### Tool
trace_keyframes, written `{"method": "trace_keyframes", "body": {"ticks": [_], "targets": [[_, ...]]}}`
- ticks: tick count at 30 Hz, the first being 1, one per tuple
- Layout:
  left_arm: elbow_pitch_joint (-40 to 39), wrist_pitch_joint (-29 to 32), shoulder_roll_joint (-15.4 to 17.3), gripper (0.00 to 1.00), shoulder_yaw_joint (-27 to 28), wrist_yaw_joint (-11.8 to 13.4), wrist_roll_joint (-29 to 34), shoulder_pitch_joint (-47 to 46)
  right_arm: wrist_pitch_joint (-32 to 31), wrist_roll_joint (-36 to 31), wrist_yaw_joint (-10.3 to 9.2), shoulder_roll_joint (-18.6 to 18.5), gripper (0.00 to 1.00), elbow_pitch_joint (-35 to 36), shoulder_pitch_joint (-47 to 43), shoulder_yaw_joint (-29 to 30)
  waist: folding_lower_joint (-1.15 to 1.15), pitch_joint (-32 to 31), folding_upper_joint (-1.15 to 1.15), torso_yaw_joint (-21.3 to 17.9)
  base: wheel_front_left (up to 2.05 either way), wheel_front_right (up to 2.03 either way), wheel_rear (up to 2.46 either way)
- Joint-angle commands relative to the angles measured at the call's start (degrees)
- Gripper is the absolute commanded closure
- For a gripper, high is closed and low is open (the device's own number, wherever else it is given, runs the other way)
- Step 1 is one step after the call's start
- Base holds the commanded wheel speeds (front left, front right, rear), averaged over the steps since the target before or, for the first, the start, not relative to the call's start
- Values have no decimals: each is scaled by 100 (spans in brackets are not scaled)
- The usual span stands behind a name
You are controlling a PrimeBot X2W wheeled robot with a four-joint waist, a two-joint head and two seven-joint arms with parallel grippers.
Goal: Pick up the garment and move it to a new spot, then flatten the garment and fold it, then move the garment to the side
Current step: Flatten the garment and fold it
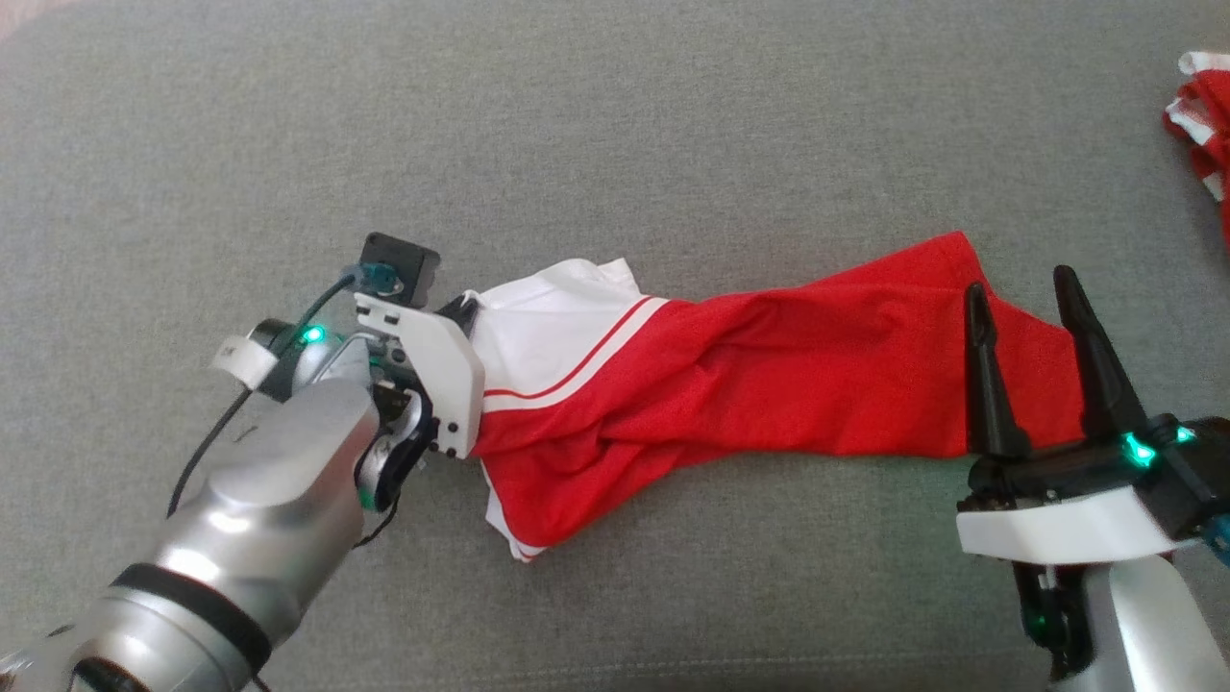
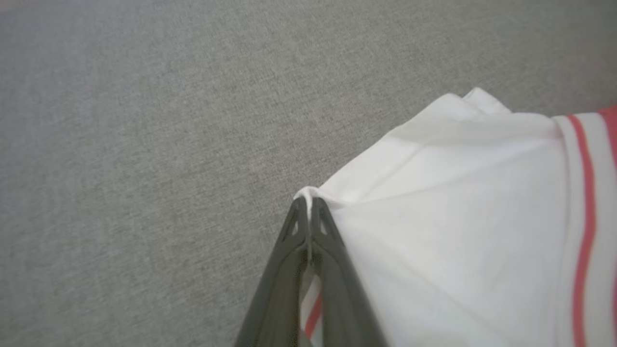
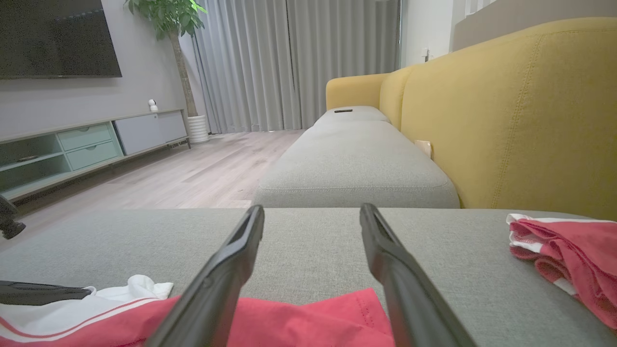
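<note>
**Fingers [image 2: 289, 250] pinched tight on the white corner**

Left gripper [image 2: 308, 206] has its two dark fingers pressed together, and a small fold of white cloth pokes out right at the tips, so that's a firm grip on the garment [image 1: 769, 375]. The garment lies stretched across the grey sofa cushion [image 1: 615, 144]. Its white panel with thin red stripes is at the left gripper's end, and crumpled red cloth runs off toward the robot's right.

Over on that side, the right gripper [image 1: 1019, 284] has its fingers [image 1: 990, 384] spread wide with nothing between them. In the head view they show over the garment's red end, and the right wrist view shows the red hem just below and between them. They are above the cloth, not touching it.

A second red-and-white piece of clothing [image 1: 1201, 125] sits bunched at the far right of the cushion, well apart from the garment, near the yellow backrest [image 3: 506, 111].
</note>
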State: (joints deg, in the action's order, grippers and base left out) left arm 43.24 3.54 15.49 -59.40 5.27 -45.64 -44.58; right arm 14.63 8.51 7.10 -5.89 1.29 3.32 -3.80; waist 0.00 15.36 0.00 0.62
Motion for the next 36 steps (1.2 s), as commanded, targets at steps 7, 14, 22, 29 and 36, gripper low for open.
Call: {"method": "trace_keyframes", "body": {"ticks": [7,14,22,29,36], "targets": [[-214,-751,166,100,140,216,249,-269,37,-13,39,28,0,124,61,-85,0,-232,0,19,0,0,0],[-1010,-1633,661,100,359,417,524,-302,37,139,39,74,0,-692,-64,77,0,-514,0,-1,0,0,0],[-2309,-1664,1354,100,455,717,592,154,-1381,346,39,-123,0,-2006,650,800,0,-651,0,-39,0,0,0],[-2919,-1513,1555,100,439,916,607,290,-2609,323,39,-479,0,-2607,1352,1163,0,-577,0,-5,0,0,0],[-3252,-1385,1646,100,403,998,664,234,-3257,206,39,-669,0,-3235,2006,1040,0,-417,0,72,0,0,0]]}}
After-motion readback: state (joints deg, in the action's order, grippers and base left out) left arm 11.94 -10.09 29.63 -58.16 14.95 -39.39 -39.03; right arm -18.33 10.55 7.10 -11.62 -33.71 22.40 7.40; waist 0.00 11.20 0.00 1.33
